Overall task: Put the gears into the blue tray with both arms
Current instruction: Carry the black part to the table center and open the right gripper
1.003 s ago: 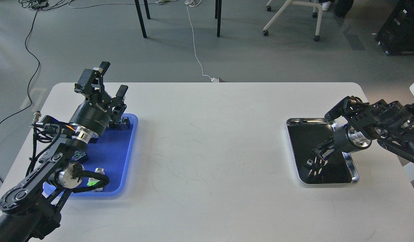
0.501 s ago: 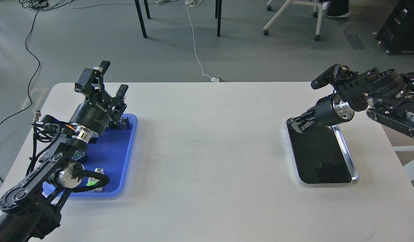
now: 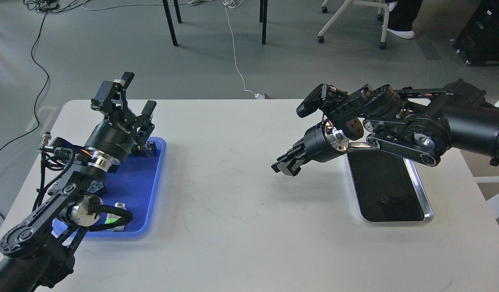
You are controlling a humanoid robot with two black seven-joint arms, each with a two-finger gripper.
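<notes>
Blue tray (image 3: pixel 146 190): sits at the table's left edge, holding switch parts; the drop target.
Left gripper (image 3: pixel 136 94): fingers spread wide, empty, raised over the tray's far end.
Right gripper (image 3: pixel 288 164): above bare table beside the silver tray (image 3: pixel 419 190), fingers close together; whether it pinches a gear, I cannot tell.
Gear (image 3: pixel 382 200): one small dark piece lies in the silver tray.

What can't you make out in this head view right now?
- Right end effector: fingers close together; any gear between them is too small to see.
- Blue tray: left part hidden by the left arm.
- Silver tray: one small dark piece on its dark floor, too small to identify.
</notes>
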